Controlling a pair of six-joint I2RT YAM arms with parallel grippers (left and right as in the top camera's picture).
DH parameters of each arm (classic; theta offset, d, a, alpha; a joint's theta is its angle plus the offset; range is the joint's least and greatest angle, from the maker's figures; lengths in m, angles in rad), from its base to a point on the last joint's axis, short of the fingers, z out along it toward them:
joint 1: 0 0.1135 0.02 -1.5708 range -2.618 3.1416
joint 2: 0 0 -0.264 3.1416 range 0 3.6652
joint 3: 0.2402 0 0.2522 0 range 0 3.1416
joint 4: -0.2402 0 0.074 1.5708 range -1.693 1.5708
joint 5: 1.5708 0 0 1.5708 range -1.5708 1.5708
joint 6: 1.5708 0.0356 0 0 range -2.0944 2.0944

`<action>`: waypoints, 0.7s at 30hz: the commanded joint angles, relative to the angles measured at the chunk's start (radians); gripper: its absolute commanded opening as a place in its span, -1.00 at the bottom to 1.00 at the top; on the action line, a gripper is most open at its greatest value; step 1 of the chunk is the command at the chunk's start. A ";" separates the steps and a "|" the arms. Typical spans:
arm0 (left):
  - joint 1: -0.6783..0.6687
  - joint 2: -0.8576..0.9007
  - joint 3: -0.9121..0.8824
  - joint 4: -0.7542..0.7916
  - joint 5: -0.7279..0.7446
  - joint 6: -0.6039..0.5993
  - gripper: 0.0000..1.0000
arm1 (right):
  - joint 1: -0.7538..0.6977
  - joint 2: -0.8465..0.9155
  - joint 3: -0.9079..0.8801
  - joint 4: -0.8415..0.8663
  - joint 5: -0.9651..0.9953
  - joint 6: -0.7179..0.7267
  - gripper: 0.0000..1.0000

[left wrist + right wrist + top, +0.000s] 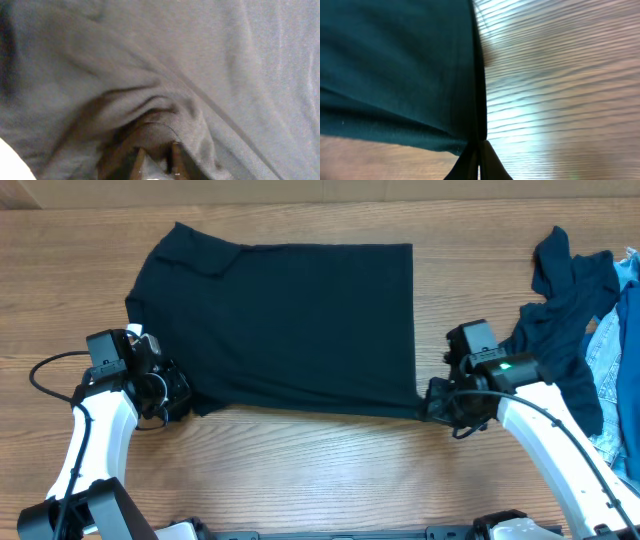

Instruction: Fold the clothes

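Note:
The near-black navy T-shirt point(290, 320) lies flat on the wooden table, a sleeve at its far left. My left gripper point(178, 395) is at the shirt's near left corner. In the left wrist view the fabric point(210, 60) fills the frame and bunches over the fingers point(156, 161), which are slightly open. My right gripper point(432, 402) is at the shirt's near right corner. In the right wrist view its fingers point(480, 150) are shut on the shirt's edge point(395, 75). The white tag shows at the shirt's left edge.
A rumpled dark blue garment point(560, 310) lies at the right edge of the table, partly over pale blue denim point(620, 360). Bare wooden table point(320, 470) shows in front of the shirt. A black cable point(50, 370) loops by the left arm.

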 commanded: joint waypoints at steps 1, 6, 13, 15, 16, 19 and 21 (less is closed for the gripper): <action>-0.005 0.001 0.018 -0.017 0.003 0.057 -0.38 | -0.050 -0.004 0.003 -0.014 0.041 -0.057 -0.92; -0.005 0.001 0.018 -0.030 -0.085 0.101 -0.24 | -0.051 -0.004 0.003 -0.050 0.074 -0.057 -0.92; -0.062 0.002 -0.055 -0.204 0.035 0.111 -0.16 | -0.051 -0.004 0.004 0.008 0.127 0.032 -0.92; -0.135 0.002 -0.094 -0.152 0.043 0.124 -0.07 | -0.051 -0.004 0.004 0.000 0.127 0.032 -0.92; -0.166 0.002 -0.101 -0.120 0.055 0.131 0.05 | -0.051 -0.004 0.004 -0.003 0.127 0.032 -0.89; -0.259 0.002 -0.104 -0.080 0.042 0.129 0.18 | -0.051 -0.004 0.004 -0.015 0.119 0.032 -0.73; -0.275 0.002 -0.106 -0.078 -0.017 0.069 0.21 | -0.051 -0.004 0.004 -0.015 0.116 0.032 -0.63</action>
